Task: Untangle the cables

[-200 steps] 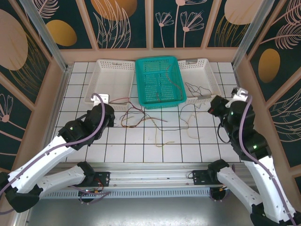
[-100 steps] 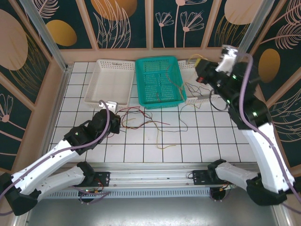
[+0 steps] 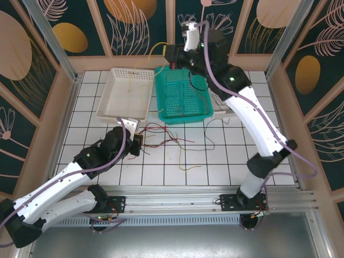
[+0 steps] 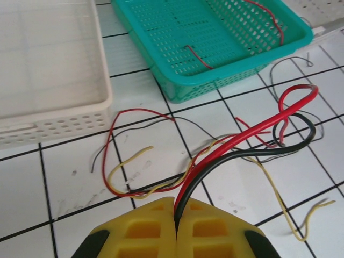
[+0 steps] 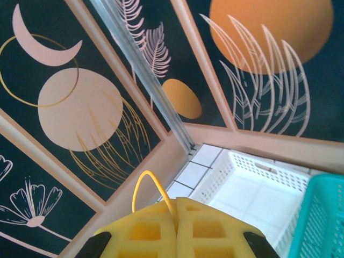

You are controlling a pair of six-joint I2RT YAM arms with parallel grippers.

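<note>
I read left gripper at bottom centre of left wrist view, fingers pressed together, pinching red wire and black wire. Other cables tangled on tiles mid-frame in top view, just below teal basket; few strands inside it. Right gripper high at top centre, clamped on yellow wire. Its far end seems to hang into white basket, hard to tell.

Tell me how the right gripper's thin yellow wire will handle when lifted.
Likely floppy: the thin yellow wire bows in a loose loop from the shut right gripper. Probably very light, being so thin. Trailing down, it might snag the white perforated basket.
</note>
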